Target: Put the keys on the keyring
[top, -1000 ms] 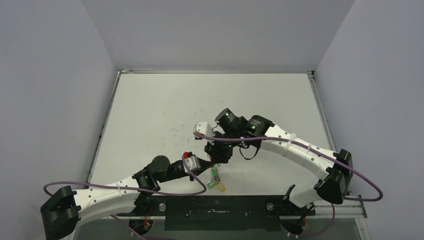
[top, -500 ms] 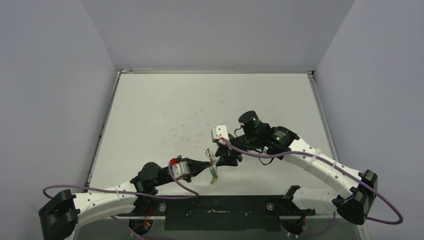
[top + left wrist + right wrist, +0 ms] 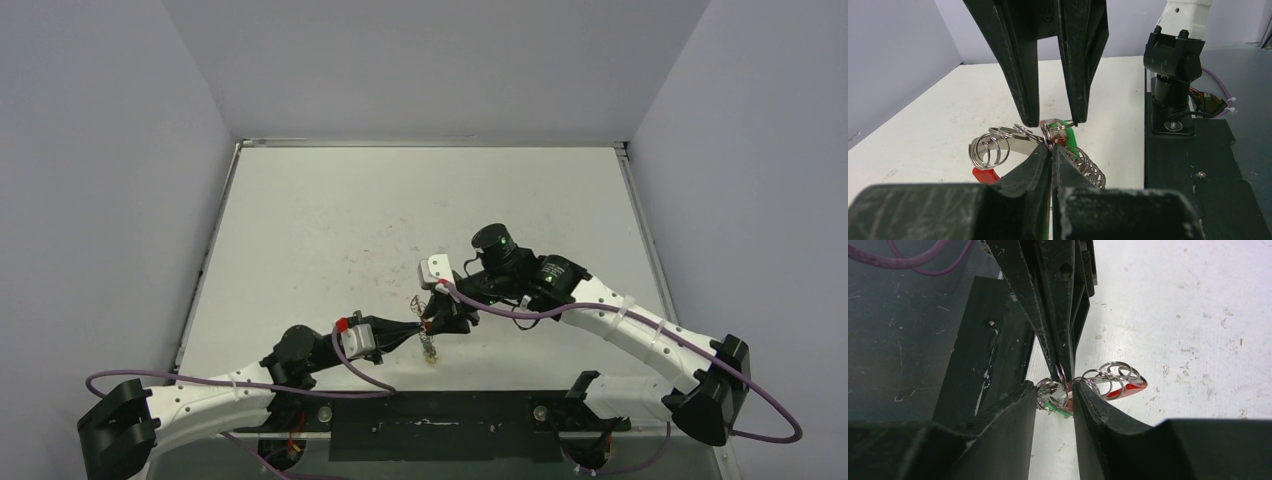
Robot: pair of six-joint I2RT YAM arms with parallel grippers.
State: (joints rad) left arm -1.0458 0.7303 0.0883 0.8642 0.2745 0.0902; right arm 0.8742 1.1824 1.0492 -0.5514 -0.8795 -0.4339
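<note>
My left pincer [image 3: 1050, 150] is closed tight, its two fingertips pressed together on a wire loop of the keyring [image 3: 990, 150]. From that pinch the silvery coils fan out to one side, and the red segment [image 3: 985, 175] curves below them. More coils run off on the other side, beside my fingers. My right pincer [image 3: 1054, 390] meets the left one tip to tip, with its jaws partly apart. They straddle a small ring [image 3: 1048, 386] and the head of a green key [image 3: 1053, 405], with a bit of red just beside them. These things fill the gap between the jaws from one side to the other, but I cannot tell whether the jaws are pressing on them or only flanking them. In the right wrist view my left fingertips come down from above and end right at that small ring. From overhead, both pincers and the keyring are close to the near edge of the counter [image 3: 330, 220], in front of the arm bases. Part of the keyring hangs down below the fingertips there. It is too small in that view for me to tell whether its lower end touches the counter.
</note>
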